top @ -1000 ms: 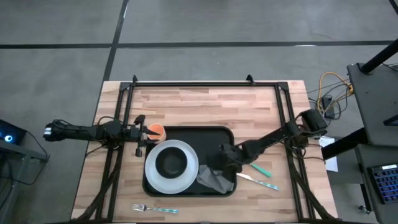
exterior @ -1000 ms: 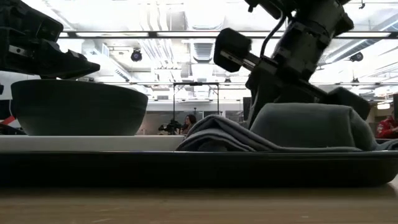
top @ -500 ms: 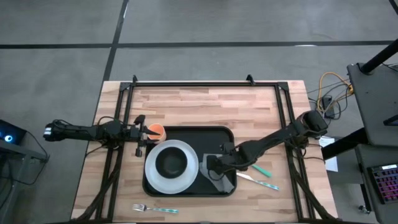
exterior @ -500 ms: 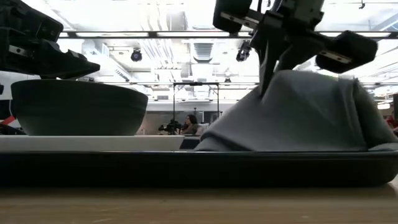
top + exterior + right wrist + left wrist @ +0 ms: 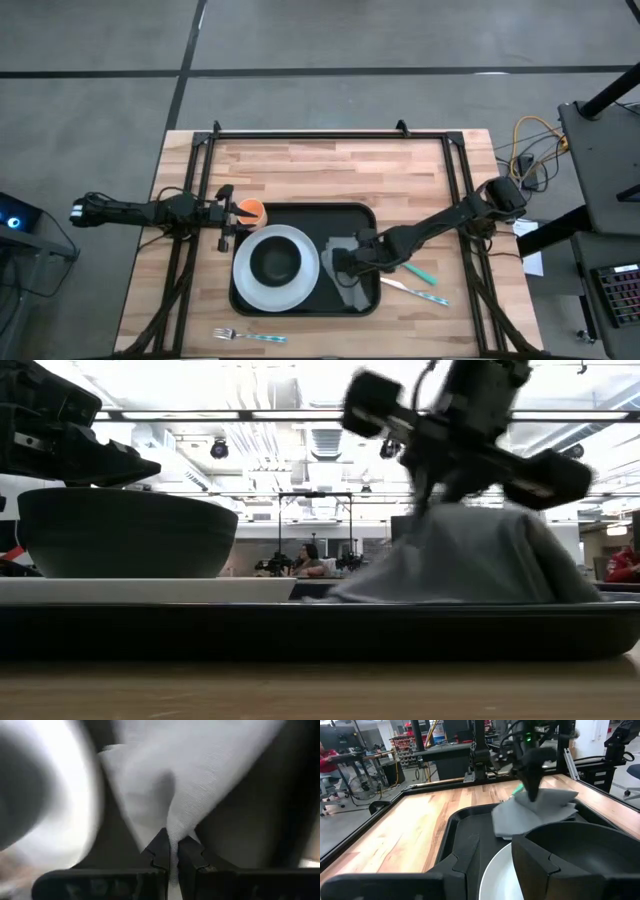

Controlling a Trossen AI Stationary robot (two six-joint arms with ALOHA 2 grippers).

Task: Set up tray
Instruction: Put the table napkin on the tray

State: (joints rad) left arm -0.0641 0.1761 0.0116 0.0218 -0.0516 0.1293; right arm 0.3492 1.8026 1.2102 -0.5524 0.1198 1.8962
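Note:
The black tray [image 5: 300, 215] lies mid-table and carries a white plate [image 5: 300, 285] with a dark bowl [image 5: 275, 262] on it. A grey napkin [image 5: 355, 295] occupies the tray's right part, its lower edges resting on the tray floor [image 5: 470, 560]. My right gripper [image 5: 343, 265] hangs over the napkin, shut on it. My left gripper [image 5: 225, 217] waits open at the tray's far left corner, well above the plate [image 5: 495, 842]. The left wrist view shows the napkin [image 5: 530, 812] drawn up to a peak. My right gripper pinches a raised fold of the grey napkin [image 5: 172, 837] between its two fingertips [image 5: 161, 851], coming from above and pointing down. The cloth fans out from the pinch like a tent. Its peak is lifted, and its lower part [image 5: 520, 585] stays on the tray.
An orange cup [image 5: 251, 212] stands on the table beside my left gripper, off the tray's far left corner. Two teal-handled utensils [image 5: 420, 272] lie right of the tray. A fork [image 5: 248, 336] lies near the table's near edge. Bare wood stretches along the far side [image 5: 330, 165].
My right gripper has moved toward the table's left over the tray and risen, staying shut on the napkin, then turned slightly. The napkin, first a low heap in the tray's near right corner, has been drawn up into a peak and spread toward the far side.

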